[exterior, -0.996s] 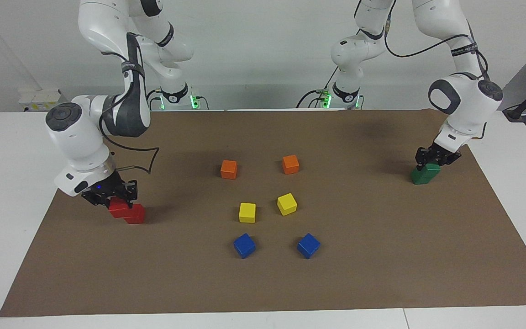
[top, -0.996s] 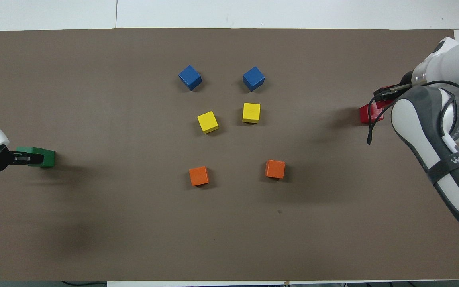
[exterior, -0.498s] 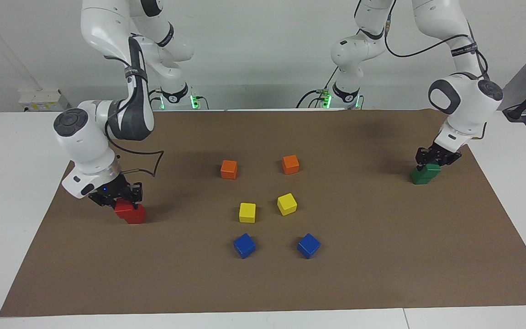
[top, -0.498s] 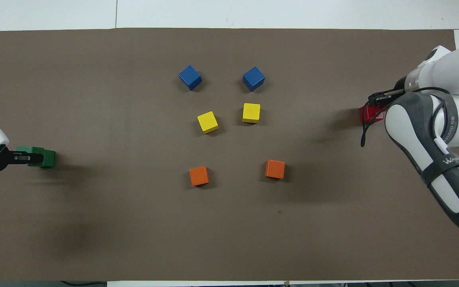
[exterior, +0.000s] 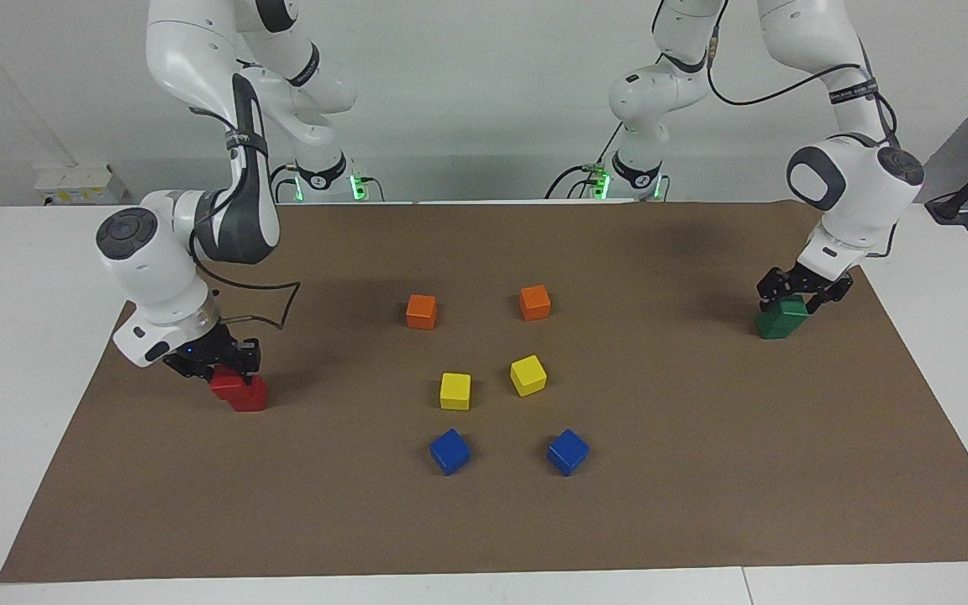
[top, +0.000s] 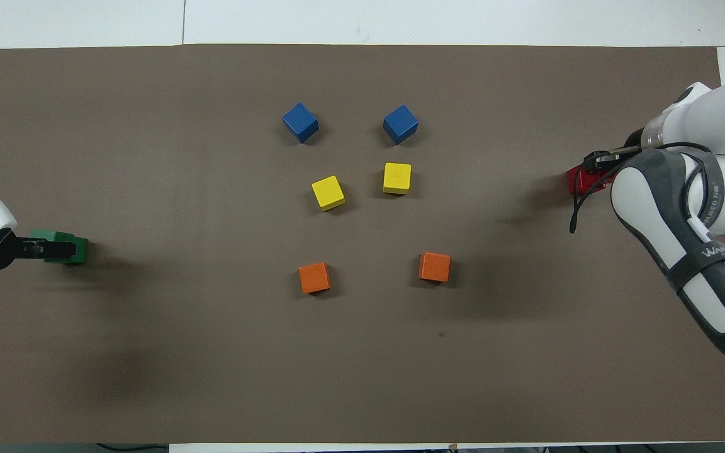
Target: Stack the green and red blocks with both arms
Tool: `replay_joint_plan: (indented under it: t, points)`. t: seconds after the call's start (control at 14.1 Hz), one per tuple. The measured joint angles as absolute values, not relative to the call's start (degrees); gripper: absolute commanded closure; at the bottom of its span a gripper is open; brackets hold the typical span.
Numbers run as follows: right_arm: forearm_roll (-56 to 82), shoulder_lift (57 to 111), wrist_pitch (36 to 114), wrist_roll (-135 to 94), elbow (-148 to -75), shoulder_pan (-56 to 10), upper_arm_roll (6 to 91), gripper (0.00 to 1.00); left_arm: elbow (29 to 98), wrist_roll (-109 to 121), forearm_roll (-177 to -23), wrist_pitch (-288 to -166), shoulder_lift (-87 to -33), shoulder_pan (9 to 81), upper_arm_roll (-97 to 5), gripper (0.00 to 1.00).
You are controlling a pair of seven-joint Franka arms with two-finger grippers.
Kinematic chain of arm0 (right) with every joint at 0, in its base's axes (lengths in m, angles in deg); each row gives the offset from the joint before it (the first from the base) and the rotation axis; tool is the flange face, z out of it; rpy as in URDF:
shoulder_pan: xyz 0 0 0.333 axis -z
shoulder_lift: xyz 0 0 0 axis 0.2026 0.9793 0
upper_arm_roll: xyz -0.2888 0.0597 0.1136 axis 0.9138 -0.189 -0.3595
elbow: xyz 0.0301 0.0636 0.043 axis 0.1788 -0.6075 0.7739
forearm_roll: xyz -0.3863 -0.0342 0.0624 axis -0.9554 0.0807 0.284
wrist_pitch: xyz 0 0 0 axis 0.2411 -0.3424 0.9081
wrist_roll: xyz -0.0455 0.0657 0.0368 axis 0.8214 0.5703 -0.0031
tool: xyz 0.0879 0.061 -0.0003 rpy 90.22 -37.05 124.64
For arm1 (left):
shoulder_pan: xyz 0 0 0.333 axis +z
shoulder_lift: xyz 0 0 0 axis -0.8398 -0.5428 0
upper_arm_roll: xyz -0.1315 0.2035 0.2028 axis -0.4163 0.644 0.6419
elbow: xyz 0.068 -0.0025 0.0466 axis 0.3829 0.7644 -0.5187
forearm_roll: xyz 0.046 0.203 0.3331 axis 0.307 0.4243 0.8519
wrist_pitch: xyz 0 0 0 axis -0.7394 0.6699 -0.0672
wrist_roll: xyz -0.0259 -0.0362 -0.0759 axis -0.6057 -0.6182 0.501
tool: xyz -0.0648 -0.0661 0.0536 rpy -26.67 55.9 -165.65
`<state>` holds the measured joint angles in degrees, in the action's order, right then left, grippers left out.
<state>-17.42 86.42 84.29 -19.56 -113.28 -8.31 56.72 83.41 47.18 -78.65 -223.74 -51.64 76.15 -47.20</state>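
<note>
Starting at the left edge of the frame in the facing view, I have the right gripper (exterior: 215, 365) down low over the brown paper mat (exterior: 702, 462), at the right arm's end of the table. Its claw is closed on the upper glossy red cube (exterior: 226, 384), which sits askew on the lower glossy red cube (exterior: 250, 397), overhanging it toward the robots. In the overhead view this pair shows as a sliver of red at the frame's right edge, mostly hidden under the arm.

Across the middle of the frame six more cubes stand loose and apart in three pairs. The two orange cubes (exterior: 421, 311) are highest in the picture and nearest the robots. The two yellow cubes (exterior: 455, 391) come next. The two blue cubes (exterior: 449, 451) are lowest.

At the right of the frame, at the left arm's end of the table, the upper dark green cube (exterior: 789, 309) rests on the lower dark green cube (exterior: 774, 328), shifted a little toward the robots. The left gripper (exterior: 802, 292) hangs right at the top of that upper cube. I cannot tell from here whether its claw is clamped on the cube or spread around it. The overhead view shows the same gripper lying across the green pair at mid-height on the frame's left edge.
</note>
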Motion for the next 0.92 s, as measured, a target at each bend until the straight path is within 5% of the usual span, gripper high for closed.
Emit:
replay_joint_plan:
  t: [0.21, 0.57, 0.92]
  points:
    - [-17.1, 86.4, 84.3, -18.3, -113.4, -8.3, 56.7, 1.00, 81.0, 47.7, -78.7, -220.3, -51.5, 76.2, -47.2, 0.00]
    - [-16.9, 86.4, 86.0, -16.2, -114.4, -8.3, 56.7, 1.00, 65.8, 48.1, -78.6, -204.3, -50.4, 76.1, -47.5, 0.00]
    - [-16.9, 86.4, 87.0, -16.2, -115.5, -8.3, 56.7, 1.00, 61.9, 40.1, -78.7, -199.3, -46.7, 75.3, -48.3, 0.00]
